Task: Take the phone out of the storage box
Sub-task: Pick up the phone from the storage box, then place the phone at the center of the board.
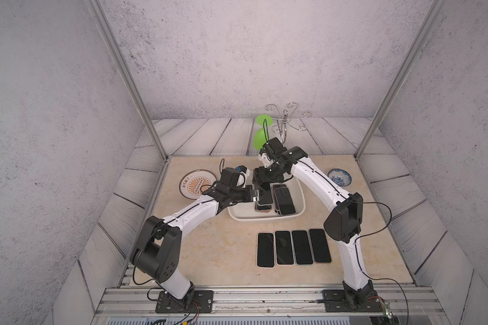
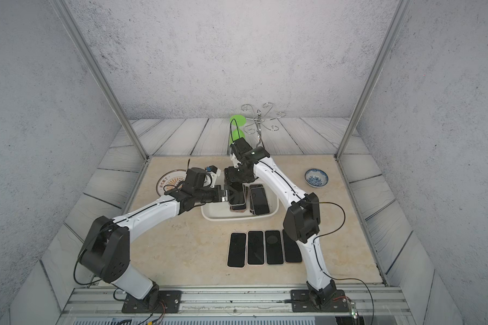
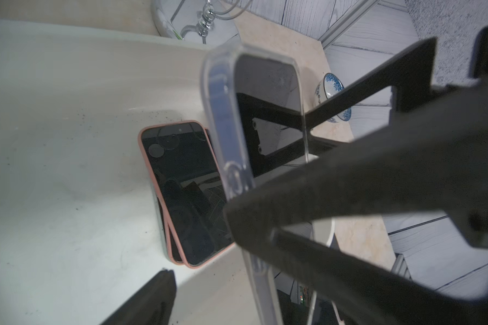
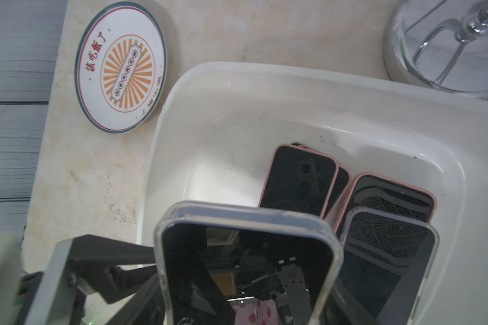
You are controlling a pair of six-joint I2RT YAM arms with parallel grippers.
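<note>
The white storage box (image 1: 265,221) (image 2: 237,218) sits mid-table. A clear-cased phone (image 1: 266,194) (image 2: 236,194) (image 3: 268,112) (image 4: 245,253) hangs tilted above it, its far end held by my right gripper (image 1: 261,186) (image 2: 233,187), which is shut on it. My left gripper (image 1: 255,198) (image 2: 224,197) (image 3: 199,243) reaches in from the left, open. Its fingers (image 3: 350,211) straddle the phone's near long edge, with a gap left on one side. More phones lie in the box, among them pink-cased ones (image 3: 181,191) (image 4: 299,180) in a stack. My right fingertips are hidden behind the phone in the right wrist view.
Several phones (image 1: 293,247) lie in a row on the table in front of the box. An orange-patterned plate (image 1: 196,183) is left of the box and a blue-and-white bowl (image 1: 339,177) is right of it. A green cup (image 1: 261,135) and a chrome rack (image 1: 286,118) stand behind.
</note>
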